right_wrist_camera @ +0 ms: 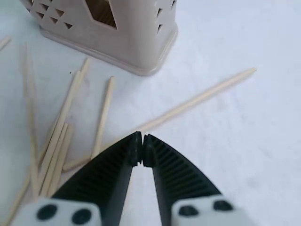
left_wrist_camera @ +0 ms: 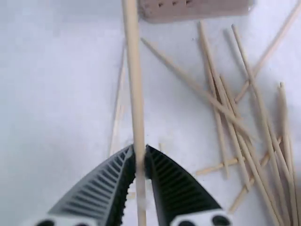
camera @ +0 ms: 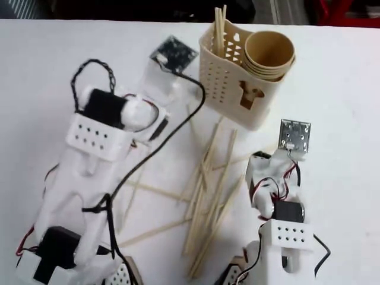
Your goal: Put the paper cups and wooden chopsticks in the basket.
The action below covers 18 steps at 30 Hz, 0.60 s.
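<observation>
Chopsticks are the job right now, I think. At the left of the high view the left arm leans over the tabletop (camera: 338, 89), bent down toward the upper middle. Its left fingers (left_wrist_camera: 110, 186) are squeezed tight on one chopstick (left_wrist_camera: 134, 80), which pokes out long past the tips. Next, I guess this stick has to go up, tip on end and drop into the basket (camera: 228, 89).

In the middle lie many loose chopsticks (camera: 208, 190), crossed over each other. The basket stands at the upper middle, with the paper cups (camera: 270, 52) stacked inside and a few standing sticks (camera: 221, 29) beside them.

At the lower right the right arm sits low. Its right fingers (right_wrist_camera: 110, 181) are pressed together with nothing between them, and one stick lies near their tips.
</observation>
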### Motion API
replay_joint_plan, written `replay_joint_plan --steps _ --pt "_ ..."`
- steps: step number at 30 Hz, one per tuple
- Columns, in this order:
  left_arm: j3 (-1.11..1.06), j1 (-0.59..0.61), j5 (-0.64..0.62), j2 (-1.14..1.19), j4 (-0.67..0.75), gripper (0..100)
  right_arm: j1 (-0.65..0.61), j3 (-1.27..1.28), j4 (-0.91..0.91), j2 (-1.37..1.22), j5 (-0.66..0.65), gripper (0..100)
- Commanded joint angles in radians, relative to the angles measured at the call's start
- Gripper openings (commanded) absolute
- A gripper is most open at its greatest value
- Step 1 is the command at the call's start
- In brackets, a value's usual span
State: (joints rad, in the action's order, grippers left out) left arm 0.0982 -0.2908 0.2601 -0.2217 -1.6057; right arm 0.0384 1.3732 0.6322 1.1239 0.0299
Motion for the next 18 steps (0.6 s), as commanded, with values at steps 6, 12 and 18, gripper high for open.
replay_joint_plan --steps 6,12,18 --pt "0.256 -0.01 -0.012 -0.045 0.097 2 0.01 -0.008 -0.016 0.015 0.008 1.7" --pt "0.264 -0.013 -0.107 -0.044 0.344 2 0.01 -0.008 -0.016 0.015 0.008 1.7" --pt "0.262 -0.102 -0.123 -0.042 0.618 2 0.01 -0.008 -0.016 0.015 0.008 1.7"
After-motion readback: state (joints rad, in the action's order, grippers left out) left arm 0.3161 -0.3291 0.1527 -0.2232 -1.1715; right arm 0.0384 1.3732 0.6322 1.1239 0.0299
